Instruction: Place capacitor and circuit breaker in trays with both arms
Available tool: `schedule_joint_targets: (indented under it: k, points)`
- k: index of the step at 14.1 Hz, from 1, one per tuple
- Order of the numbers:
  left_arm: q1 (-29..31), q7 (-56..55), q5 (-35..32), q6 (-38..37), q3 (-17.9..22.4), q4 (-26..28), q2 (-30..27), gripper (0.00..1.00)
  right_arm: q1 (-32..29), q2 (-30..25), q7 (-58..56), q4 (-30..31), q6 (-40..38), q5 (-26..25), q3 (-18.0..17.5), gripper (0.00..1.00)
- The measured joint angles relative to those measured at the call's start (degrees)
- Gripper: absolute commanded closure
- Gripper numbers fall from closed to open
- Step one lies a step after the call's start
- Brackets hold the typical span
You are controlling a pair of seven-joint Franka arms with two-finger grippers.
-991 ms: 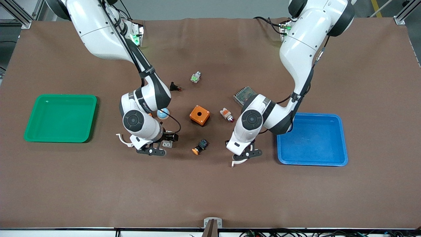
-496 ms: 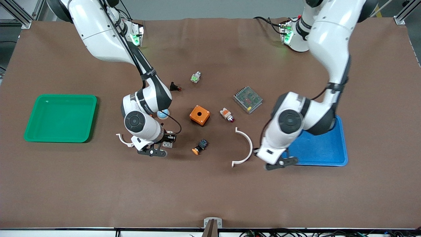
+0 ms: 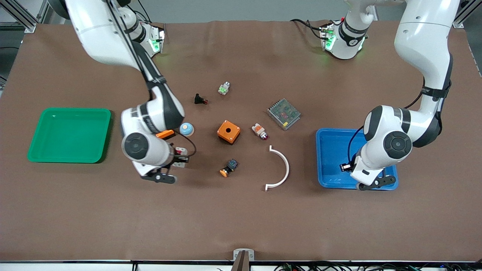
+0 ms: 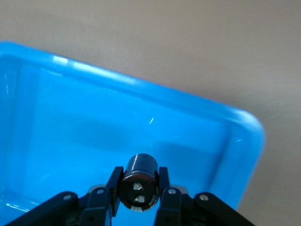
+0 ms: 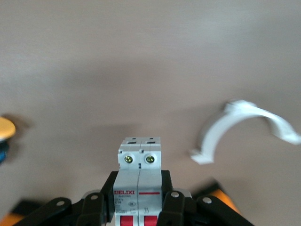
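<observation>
My left gripper [image 3: 345,168] is shut on the capacitor [image 3: 343,167], a small black cylinder, and holds it over the blue tray [image 3: 331,148], near the edge closest to the front camera. In the left wrist view the capacitor [image 4: 139,181] sits between the fingers of the left gripper [image 4: 139,190], above the tray floor [image 4: 94,122]. My right gripper [image 3: 177,158] is shut on the circuit breaker [image 3: 181,153], a white-grey block with red levers, and holds it over bare table between the green tray and the orange box. In the right wrist view the breaker [image 5: 139,174] is clamped in the right gripper [image 5: 139,200].
A green tray [image 3: 69,134] lies at the right arm's end. Mid-table lie an orange box [image 3: 228,131], a blue dome [image 3: 186,129], a white-and-orange part [image 3: 260,131], a metal grille unit [image 3: 284,113], a black flared button [image 3: 199,99], an orange-capped button [image 3: 229,167] and a white curved clip [image 3: 280,169].
My left arm has swung from mid-table to over the blue tray, carrying the capacitor. My right arm has closed its gripper on the circuit breaker and lifted it.
</observation>
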State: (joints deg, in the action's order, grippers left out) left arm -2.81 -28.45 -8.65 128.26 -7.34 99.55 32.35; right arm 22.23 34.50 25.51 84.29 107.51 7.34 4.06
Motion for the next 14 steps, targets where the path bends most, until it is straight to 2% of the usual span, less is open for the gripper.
schedule_joint_targets:
  k: [2, 4, 5, 6, 7, 11, 14]
  points:
    - [1.0, 0.0, 0.0, 3.3, 0.0, 4.4, 0.0, 0.96, -3.0, -5.4, -4.8, -1.2, -10.0, -0.1, 2.0, 0.83]
    - [1.2, 0.0, 0.0, 6.8, 0.0, 7.9, 0.0, 0.86, -8.2, -10.4, -11.5, -1.1, -17.4, -0.2, 3.2, 0.83]
    - [1.2, 0.0, 0.0, 7.8, -0.1, 9.1, 0.0, 0.59, -11.5, -12.1, -15.3, -1.0, -20.0, -0.3, 3.4, 0.83]
    - [1.2, 0.0, 0.0, 8.1, -0.1, 9.5, -0.4, 0.11, -14.9, -13.2, -19.3, -0.7, -21.7, -0.8, 3.5, 0.83]
    - [1.2, 0.0, 0.0, 8.1, -0.1, 9.7, -0.6, 0.00, -18.1, -13.7, -23.3, -0.4, -22.3, -1.8, 3.6, 0.83]
    - [1.3, 0.3, -0.1, 8.2, -0.2, 8.4, -2.9, 0.00, -28.8, -13.2, -37.3, 2.2, -18.8, -5.5, 3.7, 0.83]
    - [1.4, 2.9, -0.1, 3.4, -0.2, 4.5, -9.6, 0.00, -33.1, -12.8, -43.5, 5.1, -13.1, -8.8, 3.6, 0.83]
